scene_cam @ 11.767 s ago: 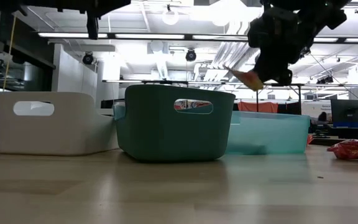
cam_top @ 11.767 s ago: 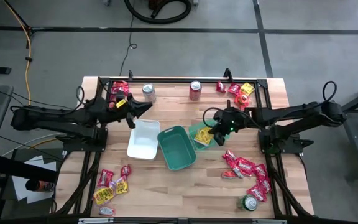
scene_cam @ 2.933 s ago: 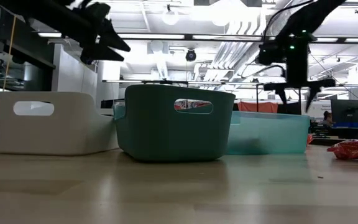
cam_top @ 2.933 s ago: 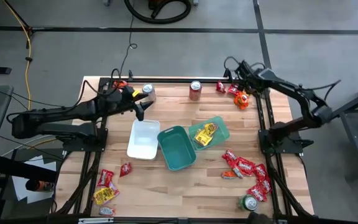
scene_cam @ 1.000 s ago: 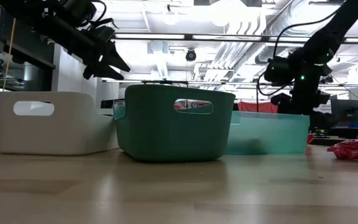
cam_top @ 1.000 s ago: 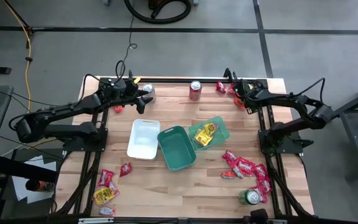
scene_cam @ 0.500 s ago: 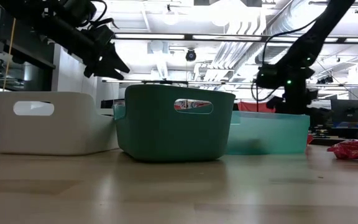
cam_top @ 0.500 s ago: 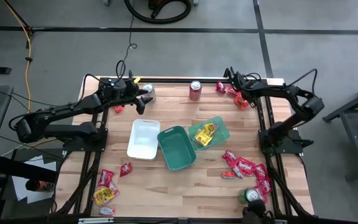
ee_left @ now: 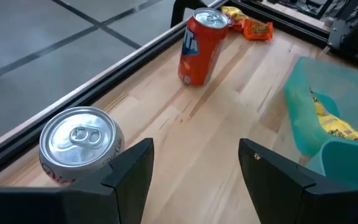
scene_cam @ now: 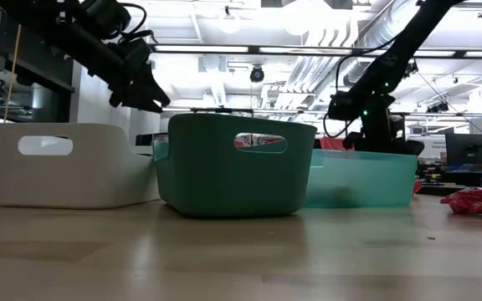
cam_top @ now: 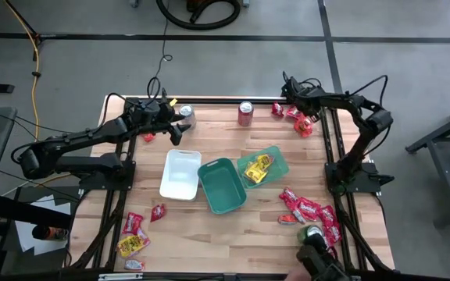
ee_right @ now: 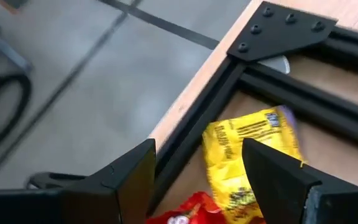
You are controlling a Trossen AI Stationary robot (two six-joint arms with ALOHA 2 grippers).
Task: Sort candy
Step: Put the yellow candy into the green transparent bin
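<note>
Overhead and wrist views of a candy-sorting bench. Three trays sit mid-tabletop (cam_top: 209,226): a white tray (cam_top: 180,173), a dark teal tray (cam_top: 223,186), and a pale green tray (cam_top: 272,160) that already holds yellow packets (cam_top: 256,168). Unsorted candy lies in five places: a far-right cluster (cam_top: 297,117) by the frame corner, some at the far left partly under the left arm, a red heap (cam_top: 312,215) at the near right, a mixed group (cam_top: 133,234) at the near left, and a single red packet (cam_top: 158,211) in front of the white tray.

The right tool (cam_top: 287,97) hangs over the far-right cluster, fingers apart and empty; its wrist view shows a yellow packet (ee_right: 253,158) lying between the spread fingers against the black frame rail (ee_right: 229,93), with a red packet (ee_right: 188,211) just beside it. The left tool (cam_top: 176,131) hovers at the far left near a silver can (ee_left: 79,146), fingers likewise apart and empty, with a red can (ee_left: 199,46) farther along the edge.

The step in hand appears to be the reach for a new packet at the far-right corner. The next move probably calls for a descent onto the yellow packet and a closure on it alone, clear of the rail and the red neighbour; the packet looks thin and crinkly and may slip. Most candy remains unsorted.
</note>
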